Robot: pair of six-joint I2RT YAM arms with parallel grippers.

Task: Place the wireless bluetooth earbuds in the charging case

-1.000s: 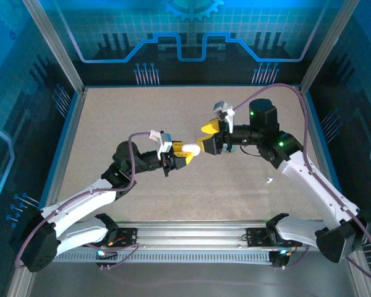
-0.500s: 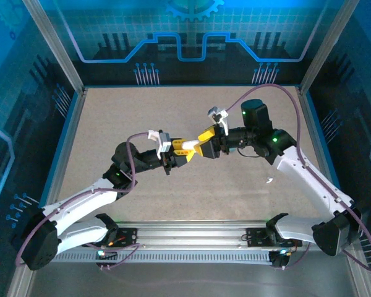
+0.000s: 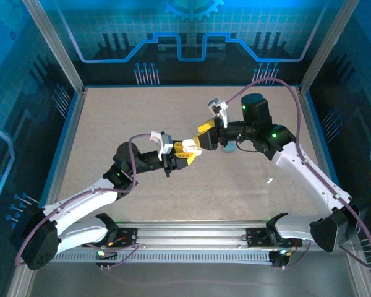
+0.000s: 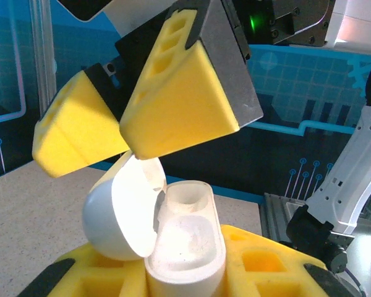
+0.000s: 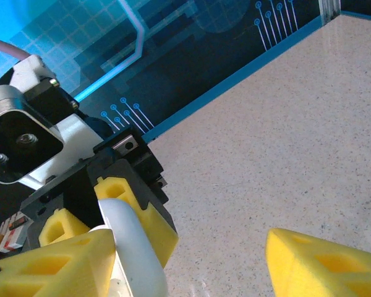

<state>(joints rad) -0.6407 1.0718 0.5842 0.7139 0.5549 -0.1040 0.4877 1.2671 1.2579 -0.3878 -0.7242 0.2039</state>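
Charging case [image 4: 184,247] — white, slick, light, lid open; clamped in the closed left tool [image 3: 183,151]. Right tool [image 3: 200,139] half open, empty, at the lid. Probable earbud [image 3: 269,180] — tiny, loose on worktop; pinch its sides.

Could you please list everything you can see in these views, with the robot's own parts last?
charging case: one, white, lid open, visible well empty, held above the table.
small piece: one, white, on the table near the right arm; too small to name.
teal thing: one, partly hidden below the right arm's wrist.
table: one, beige speckled, inside a blue-walled enclosure.
left gripper: one, yellow fingers, shut on the charging case.
right gripper: one, yellow fingers, open, at the case's lid.
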